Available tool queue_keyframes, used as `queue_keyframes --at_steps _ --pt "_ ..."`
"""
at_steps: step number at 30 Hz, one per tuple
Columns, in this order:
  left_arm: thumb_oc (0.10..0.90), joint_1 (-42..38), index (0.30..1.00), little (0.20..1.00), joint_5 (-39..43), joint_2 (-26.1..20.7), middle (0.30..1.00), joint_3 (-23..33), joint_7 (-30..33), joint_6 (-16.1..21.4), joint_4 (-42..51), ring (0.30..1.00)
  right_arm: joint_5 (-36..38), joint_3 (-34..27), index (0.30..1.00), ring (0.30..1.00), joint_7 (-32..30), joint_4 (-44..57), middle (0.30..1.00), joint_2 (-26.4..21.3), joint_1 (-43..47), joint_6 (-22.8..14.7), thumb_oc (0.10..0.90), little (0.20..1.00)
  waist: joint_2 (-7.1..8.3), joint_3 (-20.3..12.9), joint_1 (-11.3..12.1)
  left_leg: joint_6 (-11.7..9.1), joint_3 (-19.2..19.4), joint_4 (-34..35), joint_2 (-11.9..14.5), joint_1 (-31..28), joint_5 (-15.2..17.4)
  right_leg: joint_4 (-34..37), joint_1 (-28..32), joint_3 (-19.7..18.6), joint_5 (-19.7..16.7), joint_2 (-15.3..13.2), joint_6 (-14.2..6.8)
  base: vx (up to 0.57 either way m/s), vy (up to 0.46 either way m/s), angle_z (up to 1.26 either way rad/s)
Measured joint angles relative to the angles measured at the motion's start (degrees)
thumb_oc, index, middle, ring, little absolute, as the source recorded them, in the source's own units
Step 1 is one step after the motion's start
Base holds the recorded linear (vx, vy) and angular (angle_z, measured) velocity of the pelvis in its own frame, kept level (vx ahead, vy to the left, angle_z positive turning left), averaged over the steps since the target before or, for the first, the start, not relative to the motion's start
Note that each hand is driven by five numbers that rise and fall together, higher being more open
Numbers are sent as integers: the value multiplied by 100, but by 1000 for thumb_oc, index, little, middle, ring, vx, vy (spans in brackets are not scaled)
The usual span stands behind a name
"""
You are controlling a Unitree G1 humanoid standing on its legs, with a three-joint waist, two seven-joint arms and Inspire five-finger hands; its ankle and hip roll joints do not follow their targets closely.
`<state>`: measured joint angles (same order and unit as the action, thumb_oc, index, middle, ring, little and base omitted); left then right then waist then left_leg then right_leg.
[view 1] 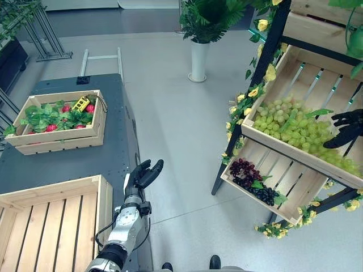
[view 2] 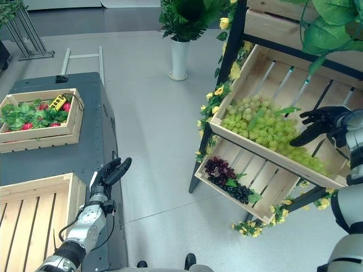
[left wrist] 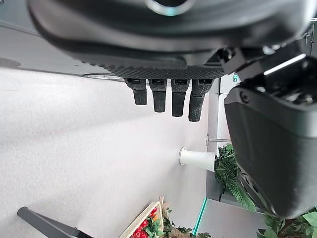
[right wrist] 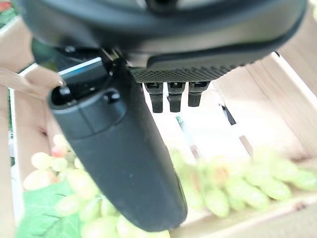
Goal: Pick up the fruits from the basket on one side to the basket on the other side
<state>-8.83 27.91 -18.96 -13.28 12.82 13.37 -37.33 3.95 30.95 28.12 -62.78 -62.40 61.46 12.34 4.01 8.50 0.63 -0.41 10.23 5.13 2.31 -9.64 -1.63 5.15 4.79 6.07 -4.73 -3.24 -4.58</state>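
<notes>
Grapes, green (view 2: 258, 127), lie heaped in the upper slatted crate (view 2: 266, 76) of the flower-trimmed rack, with the right hand (view 2: 319, 122) hovering over them, fingers extended and holding nothing. Judged soft, easily bruised and prone to shedding; take a bunch by the stem or cradle it from beneath. Left hand (view 1: 142, 175) hangs relaxed beside the table (view 1: 108, 153), near the empty crate (view 1: 51, 221).

The tilted upper wooden crate (view 2: 334, 173) is open above its heap of green grapes (view 2: 261, 126), with bare slats behind. The lower slatted crate (view 2: 266, 212) under it leaves less room over the dark purple grapes (view 2: 227, 178). The black shelf post (view 2: 218, 96) with yellow flowers stands beside.
</notes>
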Motion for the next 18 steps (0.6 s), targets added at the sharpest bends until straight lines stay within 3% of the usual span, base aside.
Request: queue_keyframes --at_steps 8,13,18 --pt "800 0 900 900 0 -14 900 0 -60 0 0 900 121 -2 900 900 -323 910 900 -7 -7 -180 800 900 4 -4 -167 22 95 0 -5 -20 16 0 -24 -101 -8 2 -9 -6 8 -6" --pt "800 -1 900 900 0 -21 900 0 -51 0 4 900 737 -150 900 900 -1087 1906 900 -41 -244 -300 800 900 -2 -7 -338 24 107 0 -3 -27 17 0 -26 -118 -8 5 -9 0 0 0" --pt "800 1 900 900 -2 -18 900 4 -37 -2 21 900 1246 -1126 900 900 -1702 3700 900 57 -1594 -643 800 900 -38 -25 -451 24 111 3 2 -31 20 0 -23 -123 -7 7 -8 0 0 0"
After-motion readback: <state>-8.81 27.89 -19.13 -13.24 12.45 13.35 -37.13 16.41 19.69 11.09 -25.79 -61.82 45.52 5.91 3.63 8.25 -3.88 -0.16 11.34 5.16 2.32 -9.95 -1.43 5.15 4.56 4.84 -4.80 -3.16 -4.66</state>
